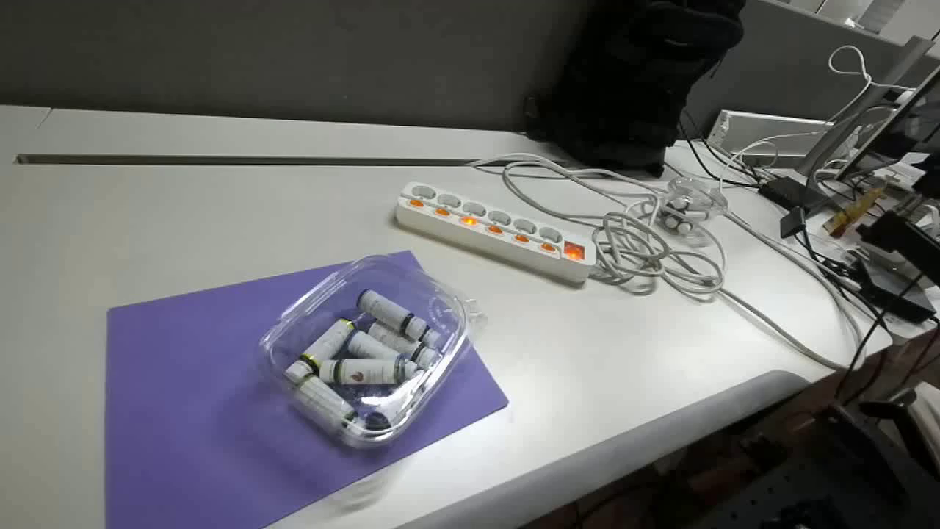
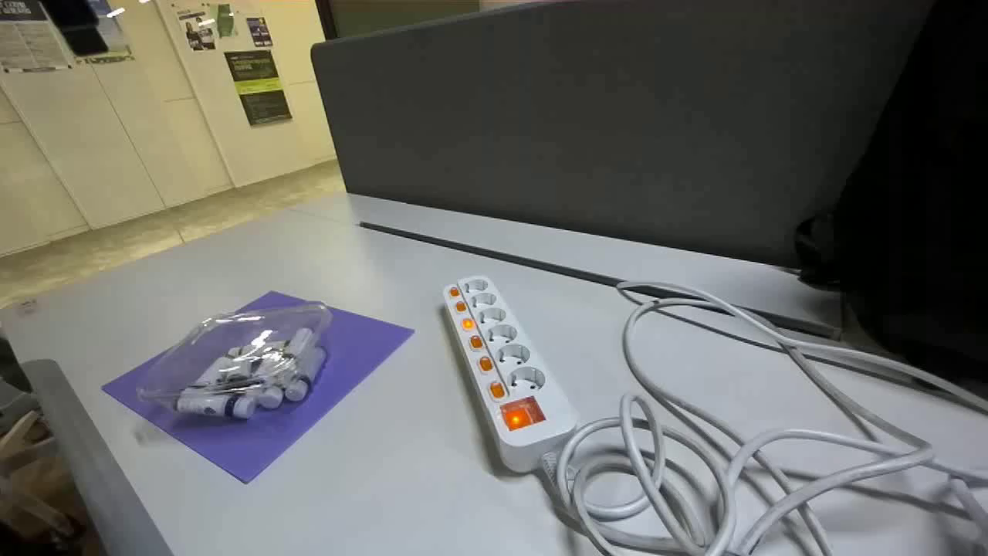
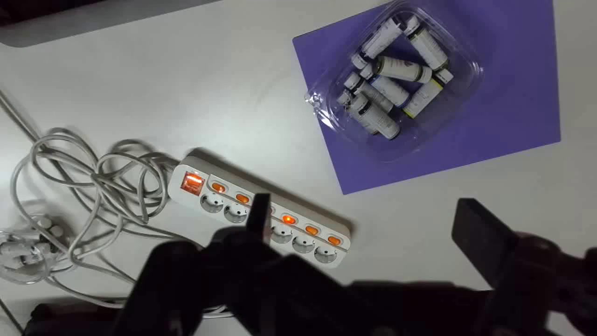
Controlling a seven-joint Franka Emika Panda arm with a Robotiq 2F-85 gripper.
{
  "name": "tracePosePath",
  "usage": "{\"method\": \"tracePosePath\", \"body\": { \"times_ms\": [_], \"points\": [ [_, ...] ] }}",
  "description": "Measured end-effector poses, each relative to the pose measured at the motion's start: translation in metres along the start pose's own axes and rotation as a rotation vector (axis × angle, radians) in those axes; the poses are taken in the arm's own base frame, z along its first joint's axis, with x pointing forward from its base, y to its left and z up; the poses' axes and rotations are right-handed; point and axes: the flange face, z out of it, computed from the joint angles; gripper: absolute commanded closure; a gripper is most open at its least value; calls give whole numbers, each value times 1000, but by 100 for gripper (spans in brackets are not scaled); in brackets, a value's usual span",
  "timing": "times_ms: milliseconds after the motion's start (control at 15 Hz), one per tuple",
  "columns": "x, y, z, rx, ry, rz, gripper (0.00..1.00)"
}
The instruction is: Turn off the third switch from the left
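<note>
Wrist view dim, the hand (image 3: 371, 228) near-black and soft-edged, pale sheen on the table (image 3: 261, 135), a narrow dark shadow along the strip (image 3: 298, 213); in both exterior views the bag (image 1: 624, 88) reads nearly solid black, the third switch (image 1: 468, 220) glows orange, glints streak the tub (image 1: 404, 402).

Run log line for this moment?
gripper: open, empty | third switch on power strip: lit, not yet off | main switch: lit | bottles: in clear tub, on purple sheet

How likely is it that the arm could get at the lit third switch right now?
Probably yes: nothing covers the third switch, and the cable and tub lie clear of it. The fingers stand apart, so they'd likely need closing first.
</note>
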Motion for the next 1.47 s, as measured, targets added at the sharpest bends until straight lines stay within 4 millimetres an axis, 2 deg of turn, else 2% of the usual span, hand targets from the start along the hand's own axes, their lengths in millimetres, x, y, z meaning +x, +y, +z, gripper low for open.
{"method": "tracePosePath", "body": {
  "times_ms": [933, 1133, 1467],
  "points": [
    [3, 3, 2, -13, 12, 6, 0],
    [18, 21, 14, -44, 26, 75, 0],
    [58, 77, 62, -98, 30, 244, 0]
  ]
}}
